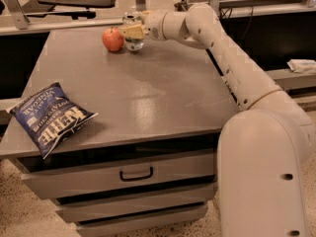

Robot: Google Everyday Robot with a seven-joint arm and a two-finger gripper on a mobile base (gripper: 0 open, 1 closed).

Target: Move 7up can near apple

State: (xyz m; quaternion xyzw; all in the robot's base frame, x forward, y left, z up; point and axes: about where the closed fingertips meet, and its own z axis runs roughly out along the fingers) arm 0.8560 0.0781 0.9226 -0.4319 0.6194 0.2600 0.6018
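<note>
7up can (134, 44) stands upright at the far end of the desk (148, 93), just beside the apple (112, 39) on the arm's side; a narrow gap seems to separate them. Placement looks right for the task, so this is likely the set-down point. Gripper (131, 32) is at the can's mid-body, fingers opening around it, one yellowish finger (129, 31) crossing its front. Can't tell if the base rests on the desk or sits just off it. Arm (217, 38) reaches long up the desk's right side and bends left toward the can, wrist horizontal. Blue Kettle chip bag (49, 117) lies well apart at the near corner.
</note>
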